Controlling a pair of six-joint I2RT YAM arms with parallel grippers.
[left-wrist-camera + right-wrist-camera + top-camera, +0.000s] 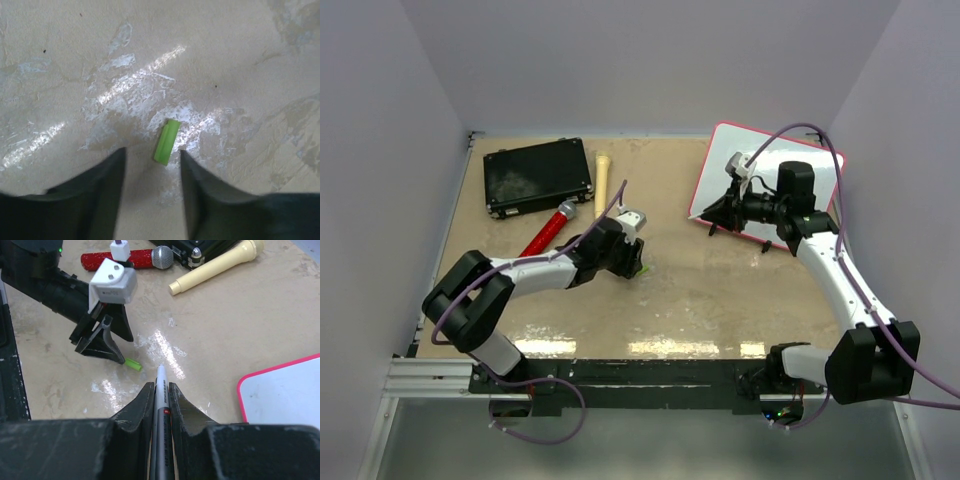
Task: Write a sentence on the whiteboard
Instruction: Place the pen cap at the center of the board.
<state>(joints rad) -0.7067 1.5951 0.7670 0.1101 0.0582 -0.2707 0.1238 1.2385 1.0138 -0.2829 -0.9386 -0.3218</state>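
Note:
The whiteboard [817,168], white with a red-pink rim, lies at the far right of the table. Its corner shows in the right wrist view [287,390]. No writing shows on its visible parts, so the sentence is not in view. My right gripper [706,213] [161,386] is shut on a grey marker [161,407] with its bare tip pointing left, by the board's left edge. A small green cap [166,141] [642,268] [133,364] lies on the table. My left gripper [152,151] [633,262] is open just above it, jaws either side of the cap's near end, not touching.
A black case [537,177] lies at the far left. A red microphone [548,232] [125,260] and a cream microphone [603,185] [215,267] lie beside it, just behind my left arm. Grey walls enclose the table.

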